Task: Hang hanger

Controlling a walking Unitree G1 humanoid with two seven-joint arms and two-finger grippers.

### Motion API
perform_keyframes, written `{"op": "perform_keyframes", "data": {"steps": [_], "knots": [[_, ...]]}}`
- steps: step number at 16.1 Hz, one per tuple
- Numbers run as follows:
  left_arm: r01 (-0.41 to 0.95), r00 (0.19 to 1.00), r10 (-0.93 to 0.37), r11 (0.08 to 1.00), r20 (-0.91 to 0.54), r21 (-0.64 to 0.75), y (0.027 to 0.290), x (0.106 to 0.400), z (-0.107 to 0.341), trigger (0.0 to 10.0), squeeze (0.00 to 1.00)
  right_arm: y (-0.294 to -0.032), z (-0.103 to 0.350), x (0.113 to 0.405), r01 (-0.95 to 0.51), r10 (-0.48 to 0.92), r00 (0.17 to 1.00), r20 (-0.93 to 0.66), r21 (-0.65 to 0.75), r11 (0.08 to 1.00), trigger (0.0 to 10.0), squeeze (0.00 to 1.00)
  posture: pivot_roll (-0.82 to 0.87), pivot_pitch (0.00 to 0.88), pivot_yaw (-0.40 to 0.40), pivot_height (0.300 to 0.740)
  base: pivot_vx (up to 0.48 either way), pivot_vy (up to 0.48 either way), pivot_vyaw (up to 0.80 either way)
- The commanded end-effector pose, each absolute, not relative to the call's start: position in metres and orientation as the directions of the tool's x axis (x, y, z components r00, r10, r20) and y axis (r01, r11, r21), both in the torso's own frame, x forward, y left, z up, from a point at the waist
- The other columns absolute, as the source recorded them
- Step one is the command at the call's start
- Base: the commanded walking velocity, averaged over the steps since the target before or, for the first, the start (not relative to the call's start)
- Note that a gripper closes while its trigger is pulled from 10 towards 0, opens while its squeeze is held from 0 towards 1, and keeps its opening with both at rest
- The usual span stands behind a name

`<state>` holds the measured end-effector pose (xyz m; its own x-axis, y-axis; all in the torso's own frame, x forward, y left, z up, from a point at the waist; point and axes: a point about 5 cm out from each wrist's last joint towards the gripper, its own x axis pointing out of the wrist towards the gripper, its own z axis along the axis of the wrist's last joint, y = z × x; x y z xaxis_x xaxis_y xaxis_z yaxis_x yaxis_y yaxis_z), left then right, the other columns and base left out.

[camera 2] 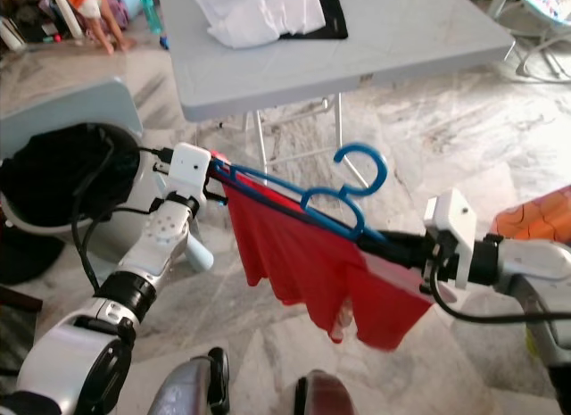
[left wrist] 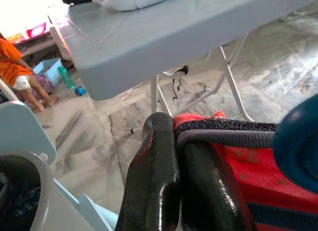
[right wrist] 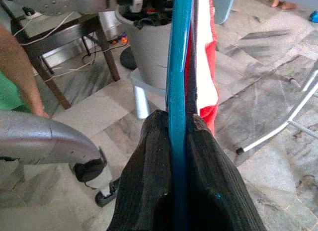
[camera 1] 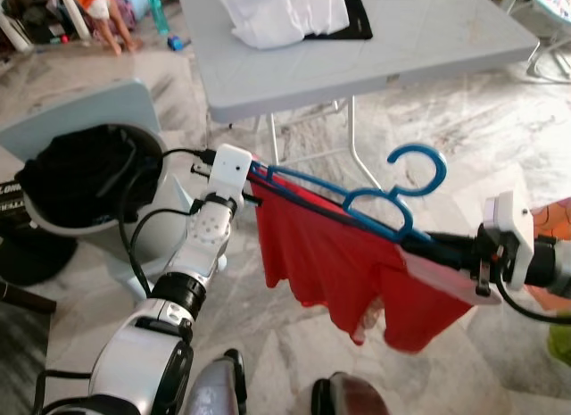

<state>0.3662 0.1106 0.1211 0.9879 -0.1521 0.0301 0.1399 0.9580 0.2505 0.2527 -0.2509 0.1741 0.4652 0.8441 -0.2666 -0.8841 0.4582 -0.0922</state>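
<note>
hands grip: left hand [camera 1: 252, 185] the red cloth's waistband, right hand [camera 1: 419, 244] the hanger. carry step; next, swing the hanger up and away from the left hand.

The right gripper [right wrist: 178, 191] is pinching the blue hanger [right wrist: 179, 67] between its two black fingers [right wrist: 146, 186], the bar running straight up the frame's centre. Red cloth [right wrist: 206, 57] is hanging just right of it. A silver arm [right wrist: 44, 134] is crossing lower left, over marble floor [right wrist: 278, 181].
</note>
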Motion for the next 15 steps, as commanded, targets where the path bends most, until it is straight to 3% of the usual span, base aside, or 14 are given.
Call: {"op": "perform_keyframes", "data": {"steps": [1, 3, 6, 8, 9, 10, 12, 15], "knots": [[-0.096, 0.995, 0.092, 0.974, 0.028, 0.205, 0.169, 0.371, 0.126, 0.0, 0.00, -0.267, 0.179, 0.253, -0.830, 0.796, 0.555, -0.242, -0.091, 0.551, 10.0, 0.00, -0.12, 0.170, 0.013, 0.740, 0.000, 0.000, 0.00], [-0.083, 0.996, 0.086, 0.983, -0.010, 0.163, 0.167, 0.371, 0.122, 0.0, 0.00, -0.247, 0.188, 0.265, -0.795, 0.792, 0.607, -0.066, -0.056, 0.605, 10.0, 0.00, -0.12, 0.170, 0.015, 0.740, 0.000, 0.000, 0.00], [-0.023, 1.000, 0.025, 0.987, -0.011, 0.159, 0.154, 0.370, 0.120, 0.0, 0.00, -0.225, 0.178, 0.278, -0.717, 0.719, 0.695, 0.018, -0.052, 0.695, 10.0, 0.00, -0.12, 0.173, 0.012, 0.740, 0.000, 0.000, 0.00], [0.038, 0.999, -0.035, 0.987, -0.020, 0.155, 0.142, 0.368, 0.118, 0.0, 0.00, -0.214, 0.182, 0.295, -0.600, 0.601, 0.793, 0.101, -0.047, 0.799, 10.0, 0.00, -0.12, 0.175, 0.009, 0.740, 0.000, 0.000, 0.00], [0.088, 0.996, -0.084, 0.984, -0.034, 0.155, 0.133, 0.366, 0.114, 0.0, 0.00, -0.209, 0.194, 0.308, -0.472, 0.462, 0.866, 0.193, 0.006, 0.882, 10.0, 0.00, -0.12, 0.176, 0.007, 0.740, 0.000, 0.000, 0.00], [0.124, 0.992, -0.120, 0.981, -0.037, 0.150, 0.126, 0.364, 0.112, 0.0, 0.00, -0.204, 0.204, 0.314, -0.427, 0.399, 0.880, 0.257, 0.060, 0.902, 10.0, 0.00, -0.12, 0.176, 0.007, 0.740, 0.000, 0.000, 0.00], [0.197, 0.980, -0.194, 0.970, -0.036, 0.145, 0.111, 0.359, 0.109, 0.0, 0.00, -0.191, 0.221, 0.321, -0.405, 0.288, 0.880, 0.378, 0.277, 0.871, 10.0, 0.00, -0.12, 0.173, 0.003, 0.740, 0.000, 0.000, 0.00], [0.260, 0.965, -0.262, 0.954, -0.002, 0.148, 0.098, 0.355, 0.112, 0.0, 0.00, -0.176, 0.227, 0.321, -0.466, 0.288, 0.854, 0.432, 0.393, 0.792, 10.0, 0.00, -0.12, 0.175, -0.001, 0.740, 0.000, 0.000, 0.00]]}}
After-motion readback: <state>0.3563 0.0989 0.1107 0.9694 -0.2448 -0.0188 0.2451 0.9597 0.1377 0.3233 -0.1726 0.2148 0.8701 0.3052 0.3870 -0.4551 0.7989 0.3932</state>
